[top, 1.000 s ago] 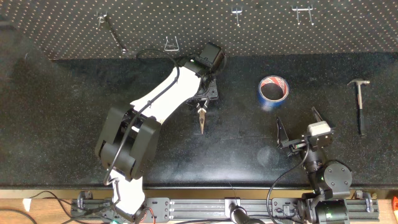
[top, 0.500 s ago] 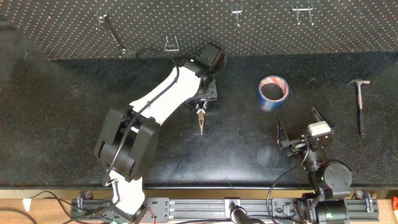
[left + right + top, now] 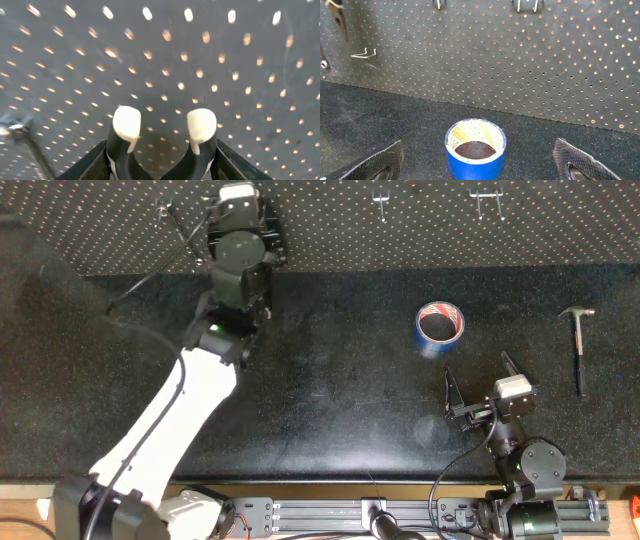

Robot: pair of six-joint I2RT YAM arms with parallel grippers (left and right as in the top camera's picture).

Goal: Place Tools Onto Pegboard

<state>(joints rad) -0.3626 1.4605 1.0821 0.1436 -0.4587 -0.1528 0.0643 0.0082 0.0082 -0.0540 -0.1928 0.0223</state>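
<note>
My left gripper [image 3: 243, 208] is raised against the black pegboard [image 3: 420, 230], just right of the hanging wrench [image 3: 183, 235]. In the left wrist view the white-tipped handles of the pliers stand apart in front of the board, held between its black fingers, and the wrench [image 3: 15, 131] shows at the edge. A blue tape roll [image 3: 440, 323] stands on the black table. A hammer [image 3: 578, 350] lies at the far right. My right gripper [image 3: 480, 380] rests open near the front, facing the tape roll [image 3: 475, 150].
Two empty metal hooks [image 3: 380, 200] [image 3: 487, 200] sit on the board's upper right. A wire hook [image 3: 364, 54] hangs empty lower on the board, near the wrench. The black table [image 3: 330, 410] stretches between the two arms.
The left arm has swung up and left from the table's middle to the pegboard. The pliers it hovered over no longer lie on the table. The right arm has not moved.
</note>
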